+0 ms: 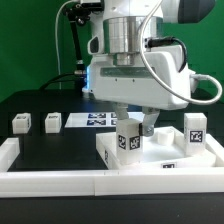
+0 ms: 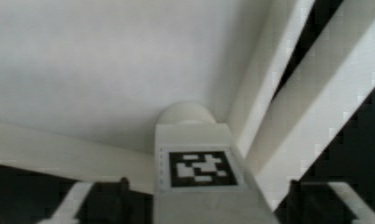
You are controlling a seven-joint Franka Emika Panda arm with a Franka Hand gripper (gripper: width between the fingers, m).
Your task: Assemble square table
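The white square table top [image 1: 150, 160] lies at the exterior view's right, inside the rails. My gripper [image 1: 133, 124] is opening around a white tagged leg block [image 1: 128, 141] that stands upright on the top's near-left corner. In the wrist view the leg [image 2: 202, 150] fills the gap between the dark fingers [image 2: 104, 203] of the gripper [image 2: 216, 205], and its far end meets the white slab [image 2: 95, 70] beside the raised rim [image 2: 273, 80]. A second leg [image 1: 195, 127] stands on the top's right side. Two loose legs [image 1: 20, 123] [image 1: 52, 122] stand on the black table at the left.
The marker board [image 1: 98, 120] lies flat behind the table top, partly hidden by the arm. White border rails run along the front [image 1: 90, 183] and the left [image 1: 8, 152]. A white cable and black stand rise at the back left [image 1: 72, 50].
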